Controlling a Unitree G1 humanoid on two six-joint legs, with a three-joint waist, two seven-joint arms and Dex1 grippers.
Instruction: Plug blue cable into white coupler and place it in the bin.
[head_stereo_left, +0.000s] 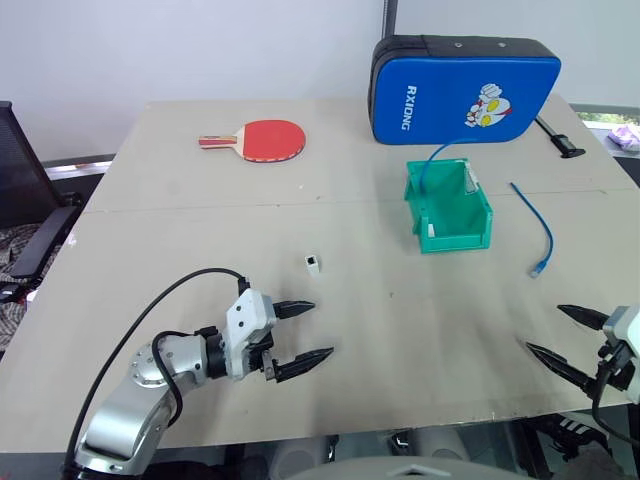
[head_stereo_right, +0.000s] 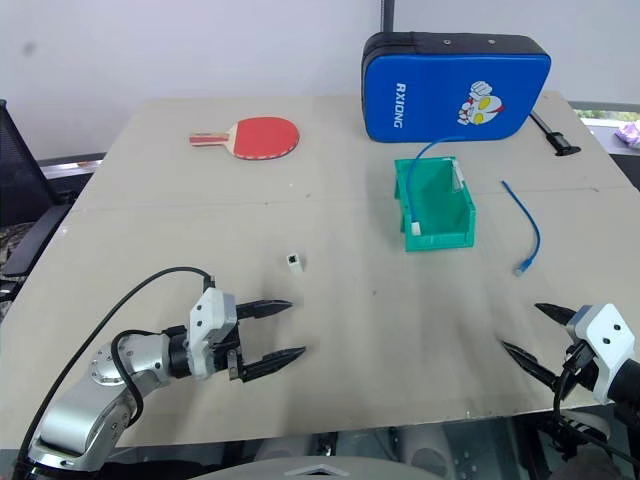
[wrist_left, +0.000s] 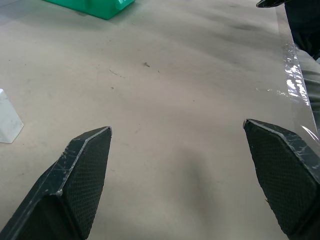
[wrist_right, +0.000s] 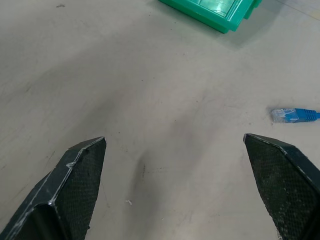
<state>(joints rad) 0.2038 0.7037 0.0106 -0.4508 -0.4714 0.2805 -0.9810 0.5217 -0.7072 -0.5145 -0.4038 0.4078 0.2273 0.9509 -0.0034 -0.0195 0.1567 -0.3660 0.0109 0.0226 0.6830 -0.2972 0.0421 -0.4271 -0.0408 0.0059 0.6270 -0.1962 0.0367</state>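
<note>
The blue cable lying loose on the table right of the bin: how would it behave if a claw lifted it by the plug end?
The blue cable is thin and lies in a soft curve, so it would probably droop and trail. It looks light; the free end may drag across the table. Its small clear plug likely offers a firmer grip than the cord.

light: bright, even | shadows: soft, faint | focus: sharp | glare: none

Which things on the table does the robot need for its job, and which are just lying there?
Needed:
- blue cable
- white coupler
- bin

Just lying about:
- red paddle
- blue padded case
- second blue cable, curving into the bin
- black tool
</note>
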